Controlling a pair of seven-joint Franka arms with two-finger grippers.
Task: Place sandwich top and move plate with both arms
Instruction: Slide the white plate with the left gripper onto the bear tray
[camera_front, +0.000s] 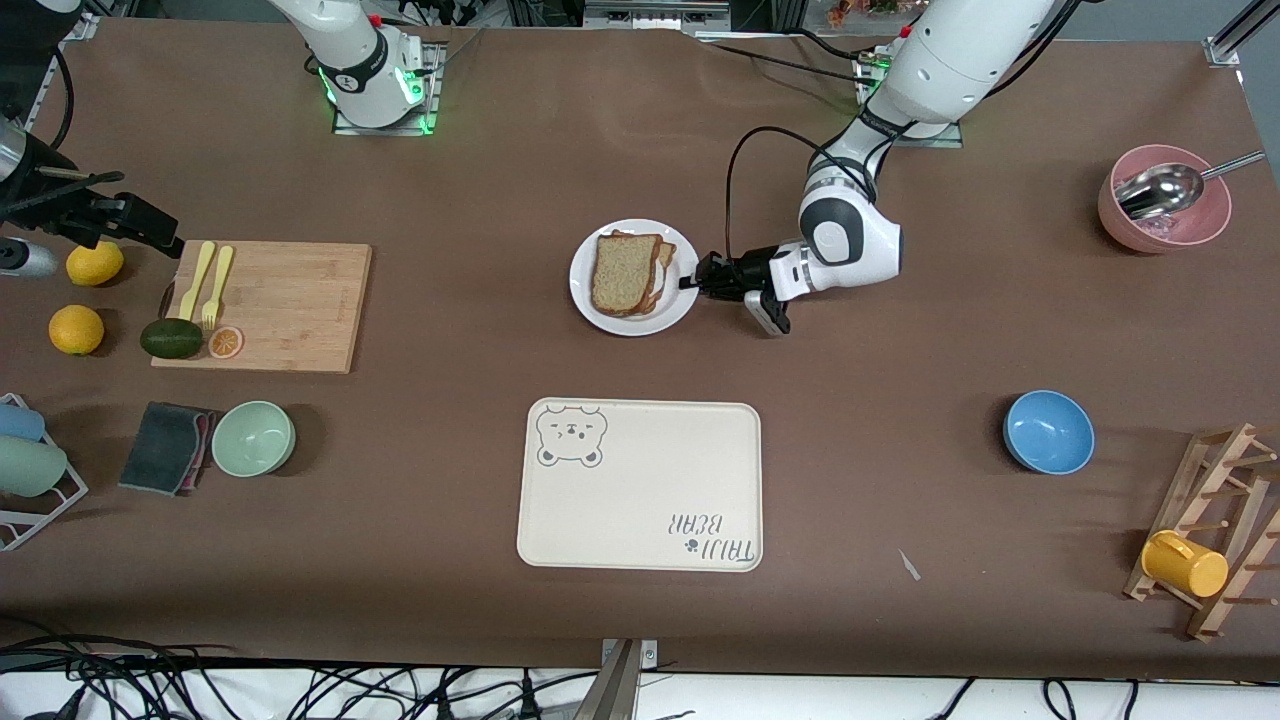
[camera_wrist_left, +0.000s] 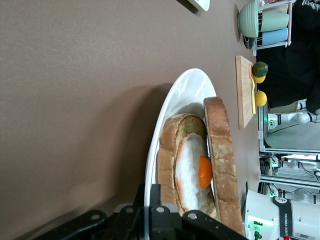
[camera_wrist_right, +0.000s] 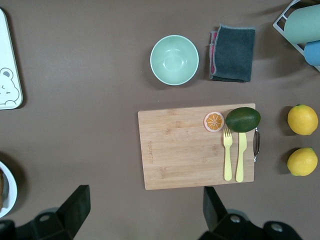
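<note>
The sandwich top (camera_front: 624, 272) already lies on the stack on the plate (camera_front: 590, 302), just above the middle of the front view, so the first half of the task looks done and only the two-armed move of the plate is left. In the left wrist view the slice leans over the lower bread slice (camera_wrist_left: 170, 150) and its fried egg (camera_wrist_left: 196, 172), not quite square to them. The left gripper (camera_front: 692, 283) has its jaws at the plate's rim on the side toward the left arm's end of the tabletop (camera_front: 900, 480), and the wrist picture shows the rim running between them; I judge them narrow and closed on that rim, so one grasp seems to be in place. The right gripper (camera_wrist_right: 145, 205) hangs with its jaws wide and holding nothing over the cutting board (camera_front: 280, 305) at middle left of the front view, so the right arm has yet to reach the plate. The bread is light brown, porous and soft-looking with a darker crust; the egg is glossy white around an orange yolk. The plate is smooth, white and round with a raised rim, probably slippery to pinch. The tabletop is matte brown. The cream tray (camera_front: 640, 500) below centre, flat and rounded at the corners, bears a bear drawing.
</note>
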